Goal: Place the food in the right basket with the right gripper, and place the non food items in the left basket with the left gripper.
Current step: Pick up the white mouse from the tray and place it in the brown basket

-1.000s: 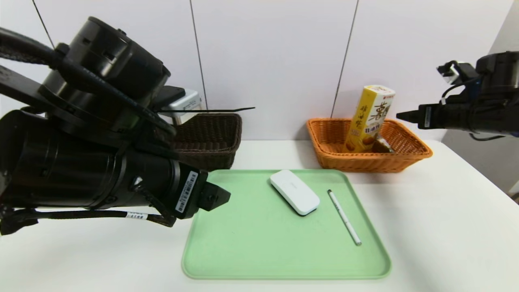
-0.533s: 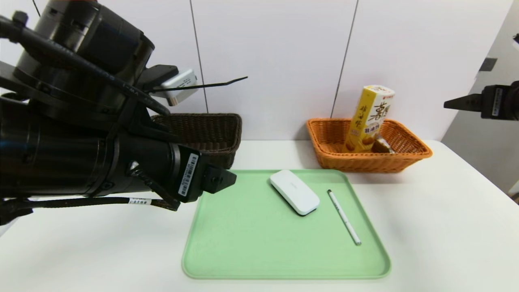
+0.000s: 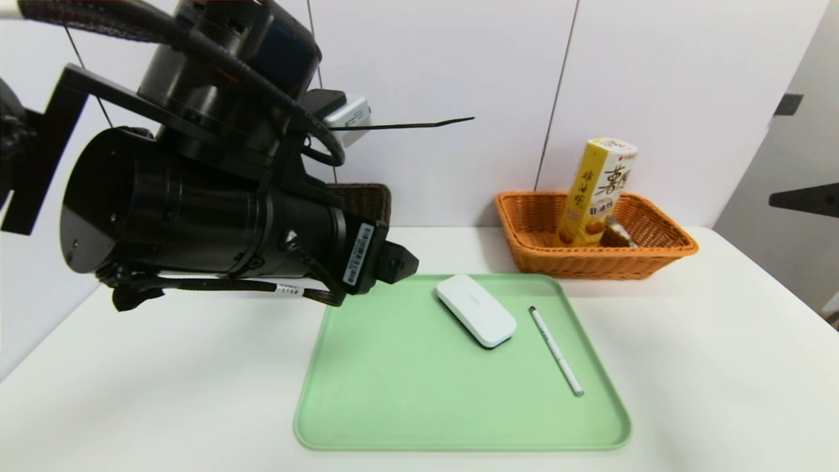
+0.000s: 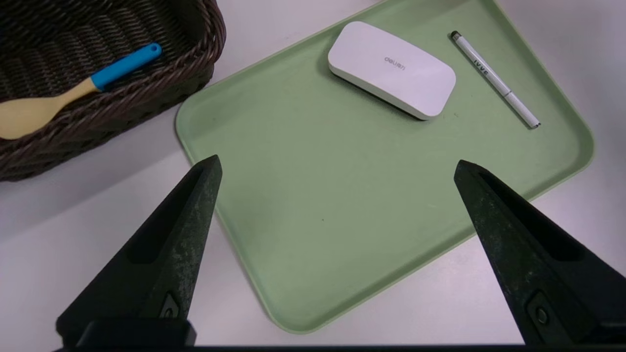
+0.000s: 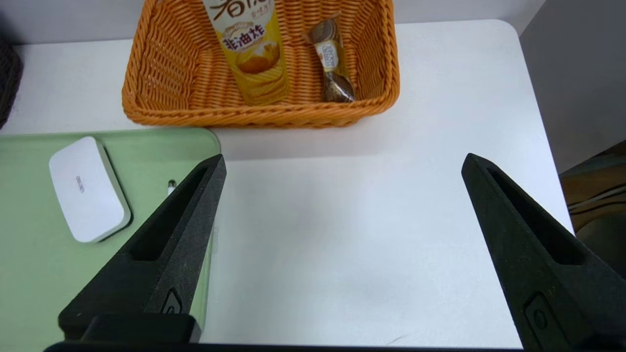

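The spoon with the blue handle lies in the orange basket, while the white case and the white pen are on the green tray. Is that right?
Not quite: the left wrist view shows the spoon in the dark brown basket, its bowl end over the rim. The rest holds: the white case and the white pen are on the green tray.

Left arm reaches in from the left, wrist bent. Left tool above table, jaws spread wide, nothing between. Right tool at far right edge of head view, jaws wide, empty.
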You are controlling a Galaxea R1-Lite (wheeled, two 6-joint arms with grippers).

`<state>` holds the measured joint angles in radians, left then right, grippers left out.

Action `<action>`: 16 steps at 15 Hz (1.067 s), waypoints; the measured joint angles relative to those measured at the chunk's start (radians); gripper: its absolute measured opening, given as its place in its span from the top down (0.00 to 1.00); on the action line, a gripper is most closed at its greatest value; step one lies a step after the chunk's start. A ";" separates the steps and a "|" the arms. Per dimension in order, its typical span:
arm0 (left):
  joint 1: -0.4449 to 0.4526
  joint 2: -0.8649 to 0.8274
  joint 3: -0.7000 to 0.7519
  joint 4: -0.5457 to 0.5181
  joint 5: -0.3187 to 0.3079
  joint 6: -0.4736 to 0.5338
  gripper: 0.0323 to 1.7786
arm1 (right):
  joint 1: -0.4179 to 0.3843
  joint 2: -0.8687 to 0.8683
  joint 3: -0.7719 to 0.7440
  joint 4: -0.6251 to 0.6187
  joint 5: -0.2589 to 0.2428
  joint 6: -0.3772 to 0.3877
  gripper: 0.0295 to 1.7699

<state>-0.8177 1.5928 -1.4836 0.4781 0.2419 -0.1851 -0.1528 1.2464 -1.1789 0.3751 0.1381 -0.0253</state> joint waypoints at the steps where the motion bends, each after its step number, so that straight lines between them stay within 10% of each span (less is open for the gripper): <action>1: -0.002 0.020 -0.027 0.001 -0.001 0.013 0.05 | 0.000 -0.014 0.009 0.000 0.001 0.000 0.06; 6: 0.001 0.146 -0.175 0.001 -0.094 0.160 0.05 | 0.029 -0.056 0.043 0.023 0.039 -0.001 0.05; 16: 0.167 0.388 -0.394 0.012 -0.633 0.709 0.05 | 0.094 -0.098 0.094 0.059 0.135 -0.008 0.04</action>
<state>-0.6504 1.9804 -1.8781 0.4900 -0.3906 0.5243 -0.0585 1.1487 -1.0851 0.4338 0.2732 -0.0336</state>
